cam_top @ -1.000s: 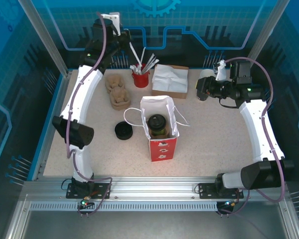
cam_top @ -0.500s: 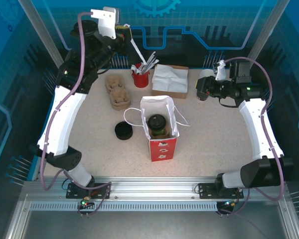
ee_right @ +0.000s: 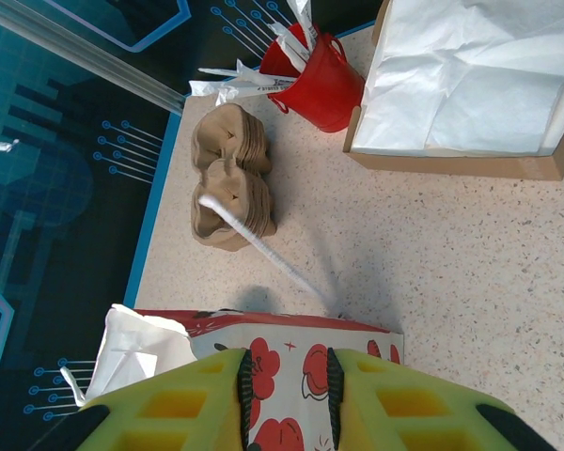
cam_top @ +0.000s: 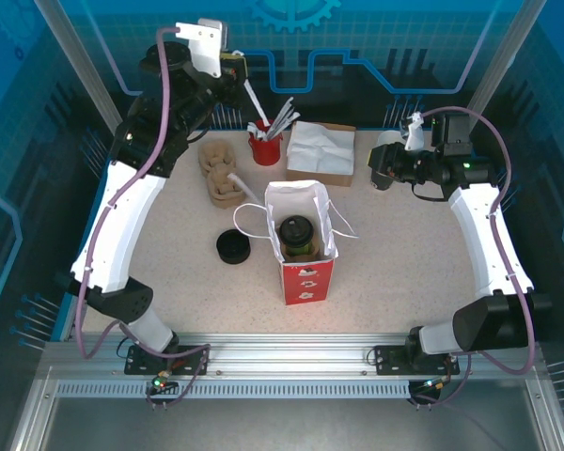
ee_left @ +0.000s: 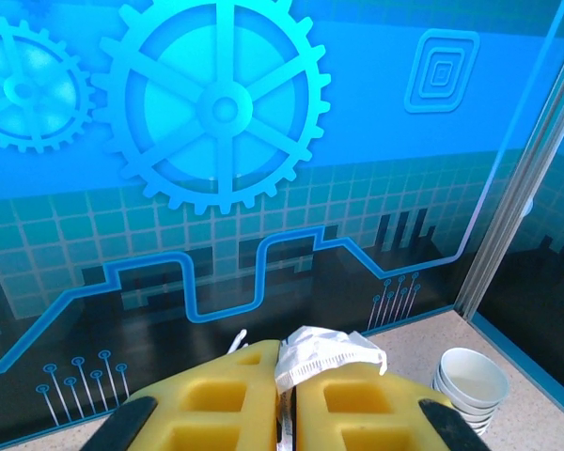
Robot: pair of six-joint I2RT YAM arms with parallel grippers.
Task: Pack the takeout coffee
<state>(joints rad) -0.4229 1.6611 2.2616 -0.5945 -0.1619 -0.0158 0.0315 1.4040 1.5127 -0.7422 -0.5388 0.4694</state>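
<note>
The takeout coffee (cam_top: 296, 233) stands upright inside the open red-and-white paper bag (cam_top: 307, 274), its black lid showing from above. My left gripper (cam_top: 236, 69) is raised at the back left above the red bucket (cam_top: 266, 148). It is shut on a white paper-wrapped straw (ee_left: 324, 349) pinched between the yellow fingers (ee_left: 216, 399). My right gripper (cam_top: 377, 175) hovers at the back right, well apart from the bag, open with nothing in it. In the right wrist view the bag's printed side (ee_right: 291, 362) shows through the gap of that gripper (ee_right: 287, 376).
A loose white straw (cam_top: 236, 180) lies slanting across the stacked brown cup carriers (cam_top: 216, 162) toward the bag. A cardboard box of white napkins (cam_top: 321, 150) sits at the back. Black lids (cam_top: 233, 246) lie left of the bag. White lidless cups (ee_left: 466, 381) stand far right.
The left arm swung up and outward with its gripper staying above the bucket. A white straw now lies across the carriers where none lay before. The right arm barely moved.
</note>
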